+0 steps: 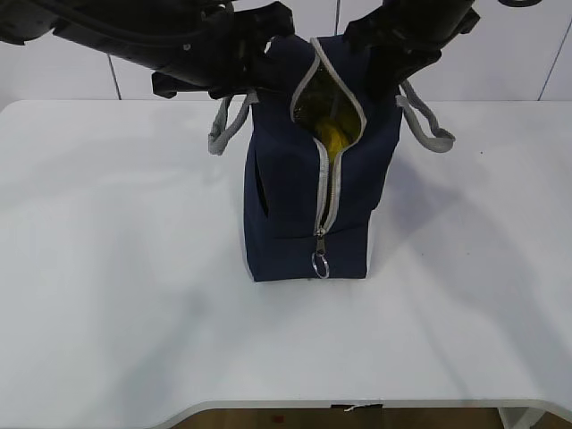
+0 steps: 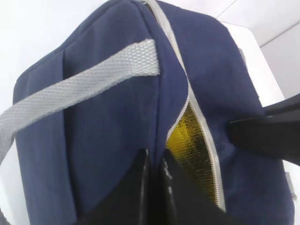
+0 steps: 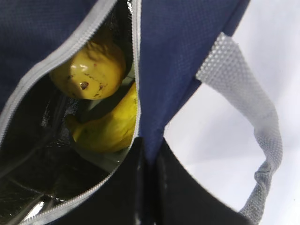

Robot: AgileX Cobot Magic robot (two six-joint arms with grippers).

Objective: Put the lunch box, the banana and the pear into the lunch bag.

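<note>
Pear [image 3: 89, 70] lies inside lunch bag [image 3: 187, 56] pinched by right tool [image 3: 149, 187].

Lunch bag [image 1: 286, 206]: matt navy woven cloth, grey coarse-weave webbing handles [image 2: 79, 84], grey zipper tape with a metal ring pull [image 1: 320, 264]. Lining [image 2: 194, 150] just beside the left tool [image 2: 154, 161] is crinkled shiny foil. Pear [image 3: 89, 70] near the right tool [image 3: 147, 150]: smooth, slightly glossy yellow skin with brown specks; tabletop [image 1: 116, 268] smooth matt white.

Lunch box [image 3: 101, 161] mostly hidden under fruit.
</note>
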